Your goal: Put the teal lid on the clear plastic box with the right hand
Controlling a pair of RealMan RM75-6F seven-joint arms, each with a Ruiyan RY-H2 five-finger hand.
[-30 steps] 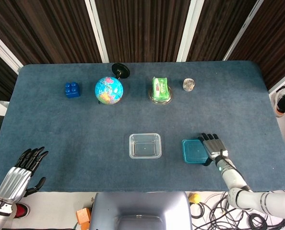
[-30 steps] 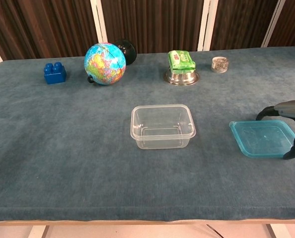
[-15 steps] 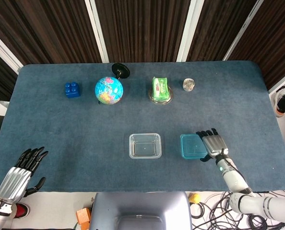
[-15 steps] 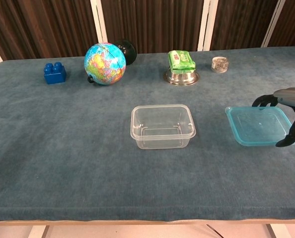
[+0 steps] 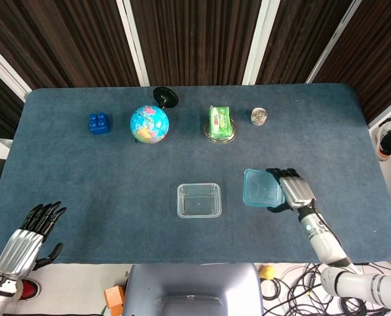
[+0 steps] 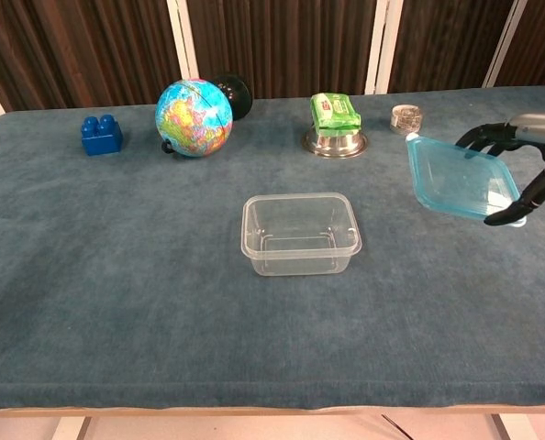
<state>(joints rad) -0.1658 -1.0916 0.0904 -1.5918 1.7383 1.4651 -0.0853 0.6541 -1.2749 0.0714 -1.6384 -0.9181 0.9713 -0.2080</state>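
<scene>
Right hand [image 6: 520, 174] grips teal lid [image 6: 458, 179], tilted; left hand [image 5: 31, 234] spread, head view only

No legible text anywhere — green packet [image 6: 335, 111] print too small, globe [image 6: 194, 117] lettering blurred

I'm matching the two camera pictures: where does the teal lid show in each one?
Head view: lid, right of centre, held by the right hand, right of the box.
Chest view: lid, far right, tilted above the table, right hand at its right edge.
Shared landmark: the clear box, left of the lid in both.
</scene>
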